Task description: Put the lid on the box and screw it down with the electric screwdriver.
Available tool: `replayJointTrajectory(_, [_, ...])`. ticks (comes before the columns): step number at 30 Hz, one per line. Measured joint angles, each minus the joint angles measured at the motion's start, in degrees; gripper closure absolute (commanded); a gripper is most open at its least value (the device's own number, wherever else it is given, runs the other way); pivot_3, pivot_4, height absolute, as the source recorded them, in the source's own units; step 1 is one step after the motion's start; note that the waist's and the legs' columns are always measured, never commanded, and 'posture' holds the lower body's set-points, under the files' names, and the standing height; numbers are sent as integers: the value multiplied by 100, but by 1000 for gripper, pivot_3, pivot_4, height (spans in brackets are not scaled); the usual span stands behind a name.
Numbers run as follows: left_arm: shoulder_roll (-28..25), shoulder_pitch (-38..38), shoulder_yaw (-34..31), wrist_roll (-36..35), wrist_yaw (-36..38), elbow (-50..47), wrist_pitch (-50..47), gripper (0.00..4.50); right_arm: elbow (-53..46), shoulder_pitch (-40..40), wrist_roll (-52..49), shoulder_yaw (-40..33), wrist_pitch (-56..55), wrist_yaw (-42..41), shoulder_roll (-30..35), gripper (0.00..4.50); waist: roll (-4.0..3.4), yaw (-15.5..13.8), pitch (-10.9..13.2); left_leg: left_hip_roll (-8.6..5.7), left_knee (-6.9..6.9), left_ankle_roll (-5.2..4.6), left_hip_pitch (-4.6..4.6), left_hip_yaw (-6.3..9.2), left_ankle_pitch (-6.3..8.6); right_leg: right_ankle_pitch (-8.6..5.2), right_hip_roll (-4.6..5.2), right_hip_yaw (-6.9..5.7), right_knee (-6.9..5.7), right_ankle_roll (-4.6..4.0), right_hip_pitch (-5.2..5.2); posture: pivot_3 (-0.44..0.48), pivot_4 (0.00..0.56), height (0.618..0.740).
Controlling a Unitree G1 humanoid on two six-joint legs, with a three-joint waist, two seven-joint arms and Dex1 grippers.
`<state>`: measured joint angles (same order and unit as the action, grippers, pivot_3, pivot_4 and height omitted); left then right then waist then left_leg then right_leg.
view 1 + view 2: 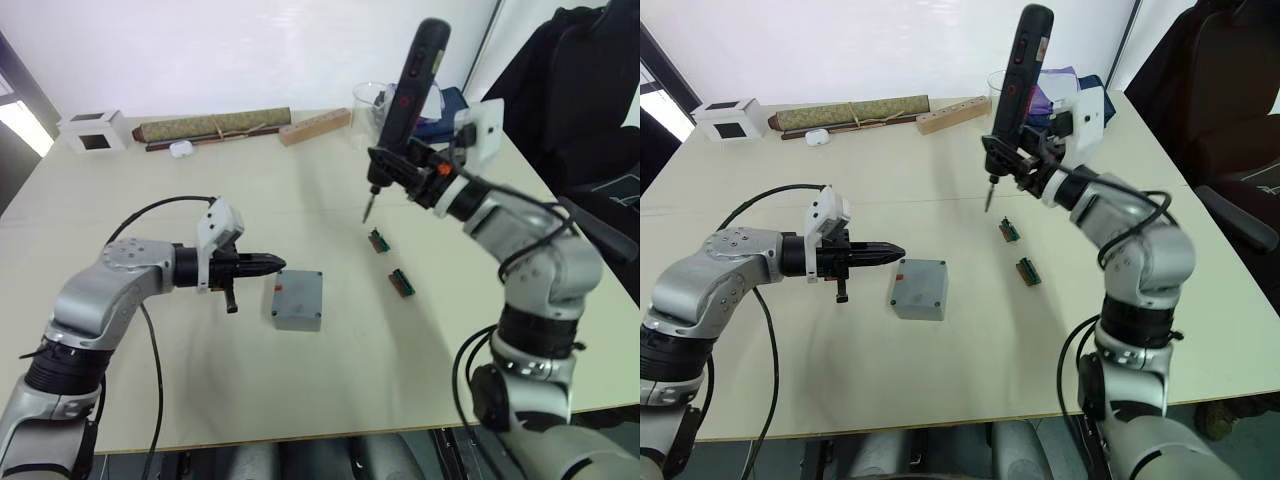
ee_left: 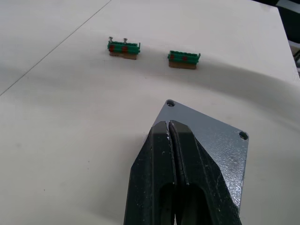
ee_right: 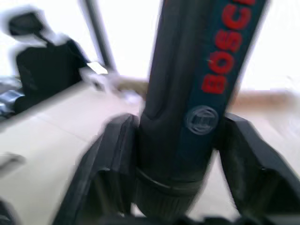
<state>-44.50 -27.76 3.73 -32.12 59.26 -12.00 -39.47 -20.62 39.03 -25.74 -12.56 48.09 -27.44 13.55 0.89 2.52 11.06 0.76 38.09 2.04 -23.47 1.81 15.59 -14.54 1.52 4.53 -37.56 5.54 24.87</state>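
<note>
A pale table point(image 1: 330, 390) carries the work. The right gripper point(image 1: 392, 165) clamps the electric screwdriver point(image 1: 410, 100) upright, bit down, well above the surface, ready for driving. The left gripper point(image 1: 262, 264), fingers pressed together, hovers just beside the box point(image 1: 298, 300), whose lid point(image 2: 220, 140) sits on top, not touching it.

Looks like a robotics lab or test room set up in an office. Pale, plain surface point(image 1: 330, 380) against a bare white wall, with a black office chair point(image 1: 575, 90) at its far right corner. Along the far edge, loose bench clutter: a white cube point(image 1: 92, 130) with a dark square opening, a rolled olive mat point(image 1: 215, 125), a wooden block point(image 1: 315, 126), a clear beaker point(image 1: 370, 105). Near the middle of the surface, two small green connector blocks point(image 2: 124, 48), a grey metal box point(image 1: 298, 299), and above them an electric screwdriver point(image 1: 410, 90) held upright.
</note>
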Motion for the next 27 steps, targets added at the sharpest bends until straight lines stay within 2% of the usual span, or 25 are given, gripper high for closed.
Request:
replayJointTrajectory(6, [-56,105,277,342,86,-45,76,4500,-301,-652,193,741,-735,269,-371,2346,-1,6,0,0,0,4,4,1,-2,0,-3,0,-1,0,0,0,150,740])
replayJointTrajectory(11, [105,106,416,422,65,-16,97,4500,-355,-986,341,1294,-1124,182,-297,2346,0,5,0,0,0,4,4,1,-2,0,-3,0,0,0,-1,0,150,740])
replayJointTrajectory(16, [209,-195,868,936,214,325,595,4500,-360,-1361,521,1850,-1526,-5,-186,2346,2,-7,-3,-1,0,4,14,4,-2,-1,-5,-2,1,-1,-15,0,150,740])
replayJointTrajectory(27, [293,-225,873,984,314,450,676,4500,-452,-1562,586,2029,-1694,93,-165,2346,3,1,-4,0,2,4,21,7,-2,-1,-6,-2,1,-1,-23,0,150,740])
